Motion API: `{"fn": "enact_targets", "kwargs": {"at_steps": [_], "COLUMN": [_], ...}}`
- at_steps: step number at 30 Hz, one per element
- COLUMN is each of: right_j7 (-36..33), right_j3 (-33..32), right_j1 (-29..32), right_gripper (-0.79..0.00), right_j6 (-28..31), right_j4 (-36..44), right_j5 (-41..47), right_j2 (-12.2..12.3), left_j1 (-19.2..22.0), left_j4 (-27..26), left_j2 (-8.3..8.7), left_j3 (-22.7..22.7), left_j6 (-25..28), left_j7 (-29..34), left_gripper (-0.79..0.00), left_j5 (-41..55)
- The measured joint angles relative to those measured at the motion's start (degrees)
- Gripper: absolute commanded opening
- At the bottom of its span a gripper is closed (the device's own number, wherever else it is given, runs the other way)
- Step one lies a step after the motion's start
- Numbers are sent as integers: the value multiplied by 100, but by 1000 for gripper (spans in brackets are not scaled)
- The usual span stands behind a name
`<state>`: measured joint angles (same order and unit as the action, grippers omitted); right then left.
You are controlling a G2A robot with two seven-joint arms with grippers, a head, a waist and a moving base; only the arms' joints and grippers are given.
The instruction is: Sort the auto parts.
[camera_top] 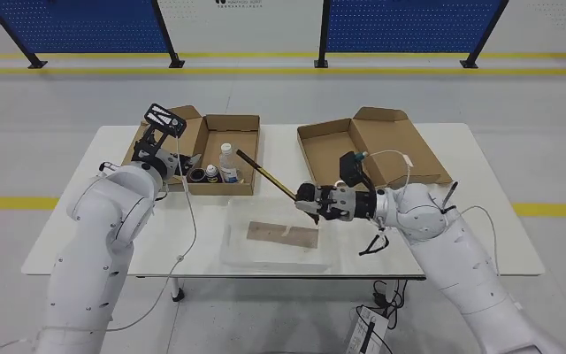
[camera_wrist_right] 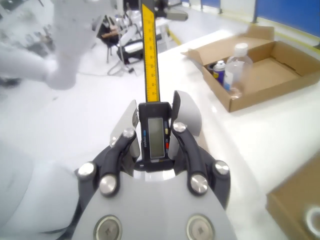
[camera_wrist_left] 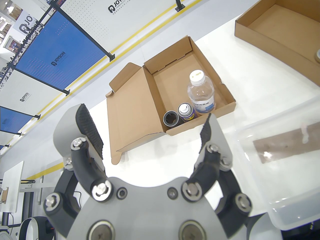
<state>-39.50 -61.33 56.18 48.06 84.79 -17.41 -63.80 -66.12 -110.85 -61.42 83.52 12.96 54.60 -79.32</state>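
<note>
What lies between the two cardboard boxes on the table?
Bare tabletop, seen in the top view. The caliper held by the right gripper slants across the gap's near end, its tip toward the left box.

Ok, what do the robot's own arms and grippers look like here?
The left arm and right arm wear smooth, rounded white shells. The left gripper and right gripper match: grey base plate with round silver bolts, black linkage bars, two silver fingers with black ribbed pads. A thin white cable trails by the left arm; a black cable loops under the right.
</note>
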Motion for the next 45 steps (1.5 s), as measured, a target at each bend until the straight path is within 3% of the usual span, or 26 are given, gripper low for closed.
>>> {"fn": "enact_targets", "kwargs": {"at_steps": [10, 22, 33, 45], "right_j7": [-135, -530, -600, -321], "right_j3": [-282, -411, 206, 1177], "right_j1": [-221, -724, -1758, -2734], "right_gripper": [-785, -785, -785, -785], "right_j6": [-1757, -2706, -2660, -2343], "right_j4": [51, -909, -2519, -4251], "right_j5": [-1786, -3061, -3394, -3423], "right_j2": [72, 125, -97, -600], "left_j1": [0, 0, 0, 0], "left_j4": [0, 0, 0, 0], "left_j2": [0, 0, 0, 0], "left_j3": [0, 0, 0, 0], "left_j6": [0, 0, 0, 0], "left_j7": [0, 0, 0, 0], "left_gripper": [0, 0, 0, 0], "left_j5": [0, 0, 0, 0]}}
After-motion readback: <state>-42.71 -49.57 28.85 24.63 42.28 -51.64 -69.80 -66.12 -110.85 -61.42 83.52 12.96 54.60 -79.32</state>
